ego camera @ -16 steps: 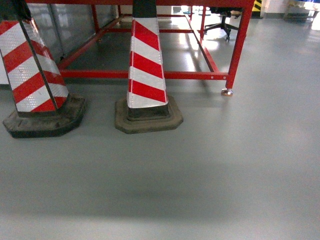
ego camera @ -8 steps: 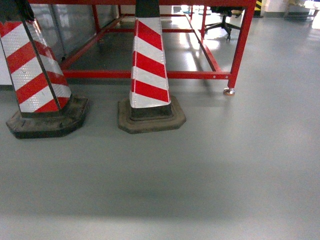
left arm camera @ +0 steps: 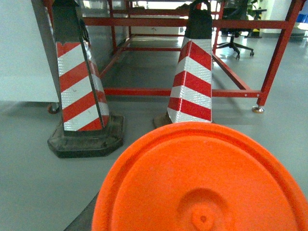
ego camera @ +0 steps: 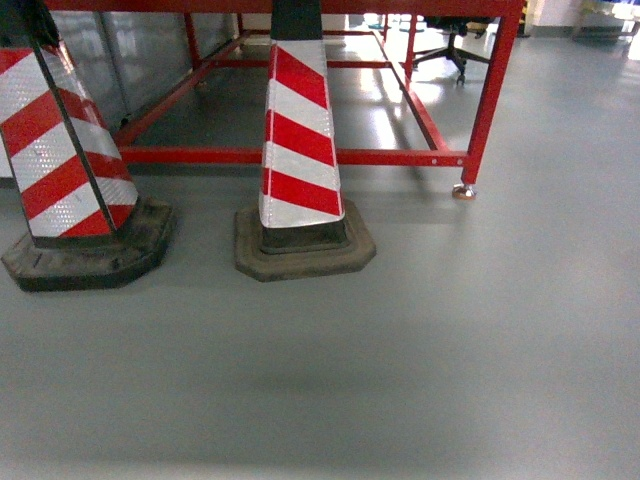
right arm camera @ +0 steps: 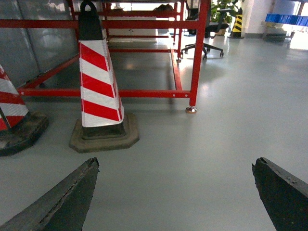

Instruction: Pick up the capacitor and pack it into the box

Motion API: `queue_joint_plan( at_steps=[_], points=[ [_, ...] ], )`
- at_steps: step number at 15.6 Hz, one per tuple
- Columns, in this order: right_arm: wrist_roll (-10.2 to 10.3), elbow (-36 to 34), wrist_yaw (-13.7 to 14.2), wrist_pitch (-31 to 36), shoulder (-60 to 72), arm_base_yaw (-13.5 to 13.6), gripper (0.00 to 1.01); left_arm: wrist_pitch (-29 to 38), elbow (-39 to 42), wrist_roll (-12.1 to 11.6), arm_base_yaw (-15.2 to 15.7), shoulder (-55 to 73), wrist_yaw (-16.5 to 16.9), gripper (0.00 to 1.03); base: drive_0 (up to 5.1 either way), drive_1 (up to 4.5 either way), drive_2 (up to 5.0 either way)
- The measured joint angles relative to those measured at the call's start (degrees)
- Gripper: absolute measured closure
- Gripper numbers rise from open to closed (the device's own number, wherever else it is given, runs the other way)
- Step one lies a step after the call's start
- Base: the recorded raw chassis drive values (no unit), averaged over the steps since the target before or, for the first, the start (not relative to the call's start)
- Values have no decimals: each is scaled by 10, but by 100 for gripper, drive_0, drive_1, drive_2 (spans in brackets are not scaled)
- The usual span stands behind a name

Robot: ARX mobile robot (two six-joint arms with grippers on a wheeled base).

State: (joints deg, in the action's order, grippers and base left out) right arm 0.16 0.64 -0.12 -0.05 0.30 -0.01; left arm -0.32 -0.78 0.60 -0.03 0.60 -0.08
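Both striped cones have slid lower in the head view since 1 second ago. 2 cones (ego camera: 300, 150) stand on grey floor (ego camera: 450, 350) before a red frame (ego camera: 300, 156). Right gripper (right arm camera: 175, 192) jaws spread wide, empty. An orange disc (left arm camera: 202, 183) blocks the left wrist view; left jaws cannot be told. No box shows

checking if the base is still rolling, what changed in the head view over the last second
The whole view shifted: the two striped cones slid lower in the picture and the red frame's leg moved right, so the camera itself moved. Nothing was grasped or released. Cones stay upright on the grey floor.
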Motion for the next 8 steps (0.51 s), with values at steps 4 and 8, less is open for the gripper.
queue_joint_plan(
  at_steps=[4,8],
  points=[
    [0,0,1,-1,0,0,3,-1,0,0,0,0,0,60,11,429,-406],
    [0,0,1,-2,0,0,3,-1,0,0,0,0,0,60,-1,414,-417]
  ],
)
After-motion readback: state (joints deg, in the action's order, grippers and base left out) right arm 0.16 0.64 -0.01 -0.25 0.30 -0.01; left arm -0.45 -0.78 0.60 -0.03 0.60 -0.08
